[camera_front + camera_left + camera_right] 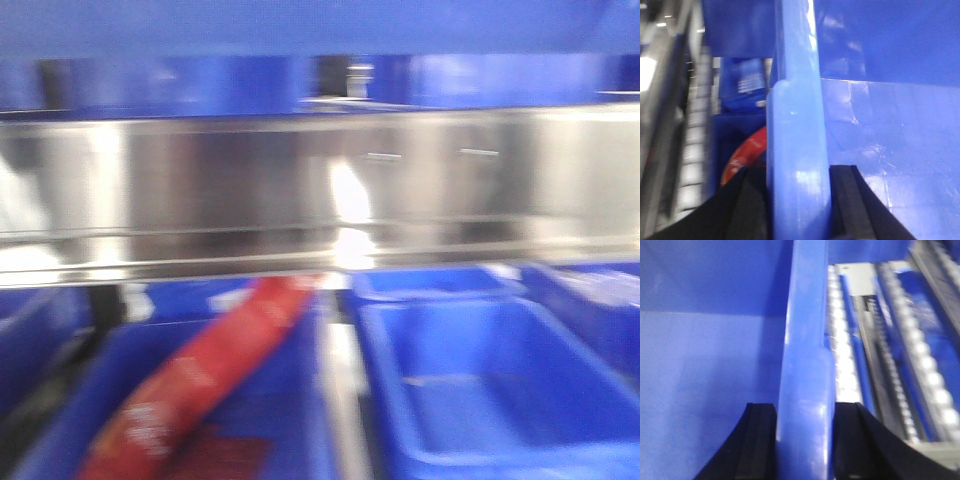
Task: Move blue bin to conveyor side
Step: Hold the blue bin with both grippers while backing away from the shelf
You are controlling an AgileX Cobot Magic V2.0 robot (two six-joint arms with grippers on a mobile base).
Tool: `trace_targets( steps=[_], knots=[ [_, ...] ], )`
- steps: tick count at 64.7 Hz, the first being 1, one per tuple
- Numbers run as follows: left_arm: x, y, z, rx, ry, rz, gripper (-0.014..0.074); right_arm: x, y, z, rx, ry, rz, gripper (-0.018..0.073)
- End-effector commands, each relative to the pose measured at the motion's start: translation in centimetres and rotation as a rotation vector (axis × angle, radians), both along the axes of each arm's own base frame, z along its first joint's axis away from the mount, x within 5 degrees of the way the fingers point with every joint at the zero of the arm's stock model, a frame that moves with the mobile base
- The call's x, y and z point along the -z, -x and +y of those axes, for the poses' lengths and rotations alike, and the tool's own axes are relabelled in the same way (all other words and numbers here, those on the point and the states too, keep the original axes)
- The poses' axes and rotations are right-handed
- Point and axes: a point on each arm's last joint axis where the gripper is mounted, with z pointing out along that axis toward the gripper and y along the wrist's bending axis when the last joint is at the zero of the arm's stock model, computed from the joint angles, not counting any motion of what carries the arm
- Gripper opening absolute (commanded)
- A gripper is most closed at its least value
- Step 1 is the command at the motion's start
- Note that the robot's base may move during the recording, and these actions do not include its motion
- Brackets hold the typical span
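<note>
While both arms grip it, the large glossy royal-blue plastic bin (890,160) appears lifted, its edge across the top of the front view, above the shiny stainless-steel rail (300,180) and the other blue tubs (480,390). Left end effector (799,200) and right end effector (805,440) are each clamped on its thick rolled rim (805,340). Move both level and matched; the grey belt is not in view.

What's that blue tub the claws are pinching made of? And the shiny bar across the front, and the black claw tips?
The blue bin looks like moulded plastic, glossy, with soft highlights on its rounded rim. The bar seems to be stainless steel, brushed yet reflective, with bright glare. The black fingertips are matte, probably rubber or foam; the view is too blurred to be sure.
</note>
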Motion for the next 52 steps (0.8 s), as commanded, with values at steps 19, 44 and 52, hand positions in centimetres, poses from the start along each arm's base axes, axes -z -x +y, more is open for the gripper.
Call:
trace_targets(
  steps=[19, 44, 52],
  knots=[
    [-1.63, 0.68, 0.00, -0.003, -0.008, -0.138, -0.0022, -1.62, 0.49, -0.78, 0.018, 0.013, -0.142, -0.0088],
    [-1.63, 0.68, 0.00, -0.003, -0.008, -0.138, -0.0022, -1.62, 0.49, -0.78, 0.018, 0.013, -0.142, -0.0088],
    [-1.63, 0.68, 0.00, -0.003, -0.008, -0.138, -0.0022, -1.62, 0.49, -0.78, 0.018, 0.013, -0.142, -0.0088]
  ],
)
